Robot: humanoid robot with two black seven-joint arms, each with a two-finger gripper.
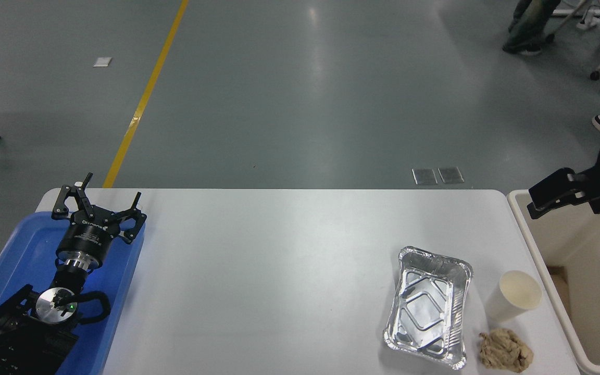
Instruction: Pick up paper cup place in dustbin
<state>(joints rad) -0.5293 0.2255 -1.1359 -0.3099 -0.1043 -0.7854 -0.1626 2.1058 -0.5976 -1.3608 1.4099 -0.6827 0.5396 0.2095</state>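
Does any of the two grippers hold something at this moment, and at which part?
Nothing is held. The right gripper hangs open and empty over the dustbin; the paper cup stands untouched on the table. The left gripper is parked open over the blue tray.

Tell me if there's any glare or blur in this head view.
Head view: overhead light glares in a pale streak down the grey floor and softly on the white table; the foil tray glints; everything is sharp except the right pincer, blurred by motion.

white paper cup (513, 295) upright, beside beige dustbin (546, 264)

Paper cup (513, 295) upright between foil tray (428, 305) and dustbin (544, 264); right end effector (565, 191) above bin rim.
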